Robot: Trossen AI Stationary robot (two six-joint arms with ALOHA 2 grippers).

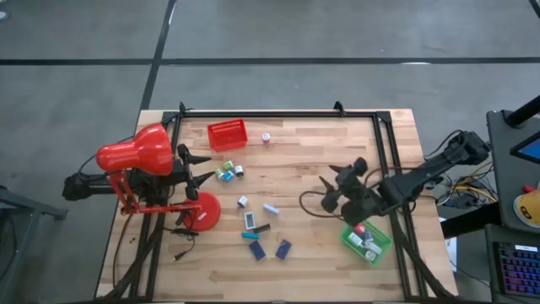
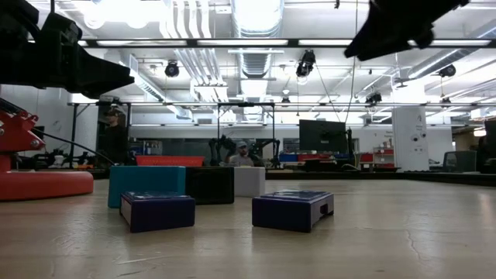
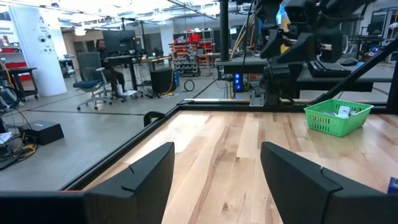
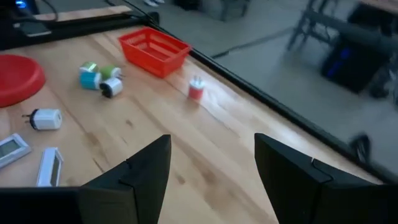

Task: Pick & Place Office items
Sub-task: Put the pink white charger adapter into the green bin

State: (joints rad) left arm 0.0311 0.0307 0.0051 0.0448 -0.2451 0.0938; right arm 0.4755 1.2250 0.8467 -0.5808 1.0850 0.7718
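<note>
Between picks: both arms hover, nothing held.
Left gripper (image 1: pixel 205 168) at nine o'clock and right gripper (image 1: pixel 331 192) at three o'clock gape empty; next, descend onto loose office items (image 1: pixel 257 221) mid-table.

Pale planked wooden table (image 1: pixel 312 169)

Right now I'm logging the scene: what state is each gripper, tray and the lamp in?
left gripper: open, empty, above the table.
right gripper: open, empty, above the table.
red tray: upright, looks empty.
green tray: upright, holds small items.
red desk lamp: standing on its round base at the table's left.
</note>
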